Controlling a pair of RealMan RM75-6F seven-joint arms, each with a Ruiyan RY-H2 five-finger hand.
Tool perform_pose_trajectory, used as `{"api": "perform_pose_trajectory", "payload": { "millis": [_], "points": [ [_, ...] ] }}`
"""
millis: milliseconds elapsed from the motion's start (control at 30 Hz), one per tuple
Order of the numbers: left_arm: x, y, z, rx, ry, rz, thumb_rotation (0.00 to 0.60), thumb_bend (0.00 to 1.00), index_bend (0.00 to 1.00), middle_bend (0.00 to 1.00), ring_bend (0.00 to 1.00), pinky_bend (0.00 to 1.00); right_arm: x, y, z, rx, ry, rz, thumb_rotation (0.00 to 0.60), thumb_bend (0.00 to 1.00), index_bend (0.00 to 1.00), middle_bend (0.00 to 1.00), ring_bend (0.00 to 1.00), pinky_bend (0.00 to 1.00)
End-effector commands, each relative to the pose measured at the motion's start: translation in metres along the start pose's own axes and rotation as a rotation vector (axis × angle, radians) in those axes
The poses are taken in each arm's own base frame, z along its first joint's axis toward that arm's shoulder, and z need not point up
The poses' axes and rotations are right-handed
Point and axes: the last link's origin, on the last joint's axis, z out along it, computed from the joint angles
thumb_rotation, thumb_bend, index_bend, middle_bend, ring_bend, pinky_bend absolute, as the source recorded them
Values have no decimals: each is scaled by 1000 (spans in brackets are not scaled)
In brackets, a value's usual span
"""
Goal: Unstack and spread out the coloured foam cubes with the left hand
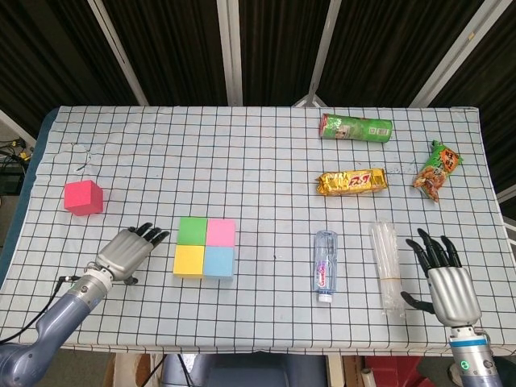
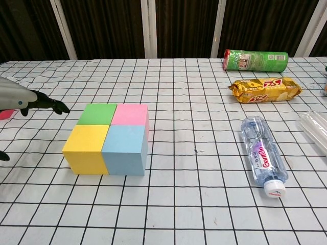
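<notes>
**Four foam cubes packed in a square, left hand empty beside them**

On the white cloth with a black grid covering the table (image 1: 258, 161), four matte, soft-edged foam cubes sit pressed together in a square block: the green foam cube (image 1: 192, 230) at 10 o'clock, the pink foam cube (image 1: 221, 232) at 2, the yellow foam cube (image 1: 189, 260) at 8 and the pale blue foam cube (image 1: 218, 261) at 4. A lone red foam cube (image 1: 84, 197) sits well apart, at 10 o'clock from the block.

The left hand (image 1: 126, 252), grey metal with black fingers, lies just beside the block at its 9 o'clock, fingers extended toward the cubes, holding nothing and not touching them. The right hand (image 1: 447, 282) hovers at the near right edge, palm down, fingers spread, empty.

Right of the block lie a clear plastic water bottle (image 1: 325, 264) on its side and a transparent plastic sleeve (image 1: 387, 266). Farther off are a shiny gold snack packet (image 1: 351, 182), a green cylindrical crisp can (image 1: 355, 127) lying flat, and a crinkled green-and-orange bag (image 1: 437, 169).
</notes>
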Motion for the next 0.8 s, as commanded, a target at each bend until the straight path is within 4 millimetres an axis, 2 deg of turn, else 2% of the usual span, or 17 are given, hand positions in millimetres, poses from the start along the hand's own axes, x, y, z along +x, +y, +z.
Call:
{"api": "perform_pose_trajectory", "payload": {
  "millis": [33, 267, 500, 800],
  "points": [
    [-2, 6, 4, -13, 0, -6, 600, 1, 66, 92, 87, 288, 1, 0, 0, 0, 2, 2, 600, 59, 164, 64, 139, 0],
    [-2, 26, 10, -69, -3, -48, 600, 1, 60, 101, 160, 390, 2, 2, 0, 1, 5, 11, 600, 59, 164, 64, 139, 0],
    [1, 46, 22, -115, 7, -36, 600, 1, 56, 96, 154, 379, 3, 3, 1, 3, 7, 19, 600, 59, 164, 78, 139, 0],
    [6, 78, 50, -141, 44, -29, 600, 1, 54, 87, 145, 376, 3, 4, 3, 7, 4, 26, 600, 59, 164, 93, 140, 0]
  ]
}}
